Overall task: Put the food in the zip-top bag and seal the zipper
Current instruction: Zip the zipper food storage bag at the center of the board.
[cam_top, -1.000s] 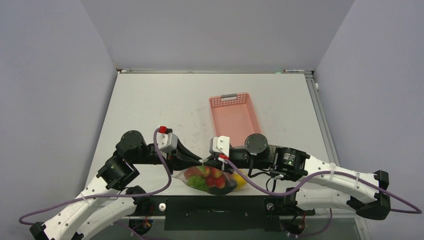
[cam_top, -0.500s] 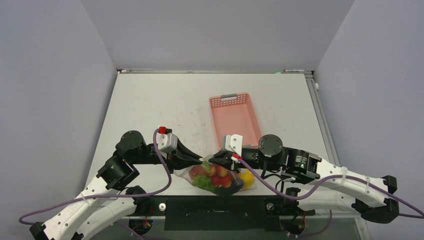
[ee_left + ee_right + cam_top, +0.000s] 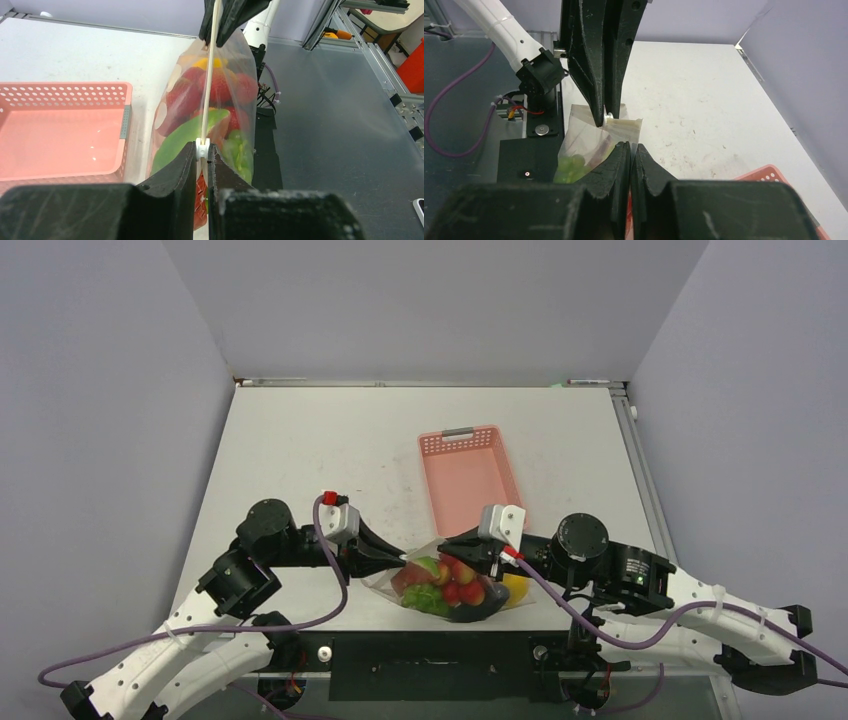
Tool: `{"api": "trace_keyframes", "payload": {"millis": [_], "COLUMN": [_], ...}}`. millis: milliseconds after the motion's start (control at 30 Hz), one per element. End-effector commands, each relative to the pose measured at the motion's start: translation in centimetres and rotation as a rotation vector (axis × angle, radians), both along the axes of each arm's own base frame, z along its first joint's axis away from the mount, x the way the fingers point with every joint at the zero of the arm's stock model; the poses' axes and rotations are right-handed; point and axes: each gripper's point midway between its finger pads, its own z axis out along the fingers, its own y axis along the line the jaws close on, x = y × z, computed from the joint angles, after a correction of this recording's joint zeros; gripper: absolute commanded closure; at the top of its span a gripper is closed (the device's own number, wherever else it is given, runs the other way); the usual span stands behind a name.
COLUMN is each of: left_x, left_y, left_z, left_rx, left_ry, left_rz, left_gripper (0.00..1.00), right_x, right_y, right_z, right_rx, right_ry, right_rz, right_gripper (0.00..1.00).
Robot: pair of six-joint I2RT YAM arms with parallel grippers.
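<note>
The clear zip-top bag [image 3: 385,587] hangs at the table's near edge between my two grippers. The food [image 3: 447,588] shows through it: red pieces, green pieces, a yellow piece [image 3: 515,590] and the dark eggplant [image 3: 482,613]. My left gripper [image 3: 401,560] is shut on the white slider of the zipper [image 3: 210,75] at the bag's left end, seen close in the left wrist view [image 3: 202,149]. My right gripper [image 3: 447,546] is shut on the zipper strip further right, and its jaws pinch the bag's top edge in the right wrist view [image 3: 630,147].
The pink slotted basket [image 3: 470,476] stands just behind the bag, with nothing in it. A black base plate [image 3: 430,665] lies along the table's near edge below the bag. The table's white top [image 3: 320,460] stretches away to the left and back.
My right gripper has pulled the zipper strip to the right, and the bag with the food has shifted right with it. My left gripper has stayed almost in place.
</note>
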Motion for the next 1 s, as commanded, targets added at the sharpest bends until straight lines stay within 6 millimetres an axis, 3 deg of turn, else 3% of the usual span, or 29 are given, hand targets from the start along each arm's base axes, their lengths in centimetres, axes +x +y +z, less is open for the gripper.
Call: {"api": "trace_keyframes", "payload": {"millis": [0, 367, 967], "left_x": [-0.2, -0.1, -0.4], "left_y": [0.4, 0.6, 1.2], "left_z": [-1.6, -1.9, -2.6], "left_rx": [0.069, 0.085, 0.115], "left_ry": [0.044, 0.054, 0.103], "left_rz": [0.003, 0.021, 0.049], "left_gripper": [1.0, 1.0, 1.0], "right_x": [1.3, 2.3, 4.9], "right_y": [-2.2, -4.1, -7.9], "right_z": [6.9, 5.8, 6.1], "right_rx": [0.225, 0.199, 0.27], "right_ry": [-0.1, -0.094, -0.089], "right_rz": [-0.102, -0.191, -0.415], "right_gripper": [0.95, 0.95, 0.95]}}
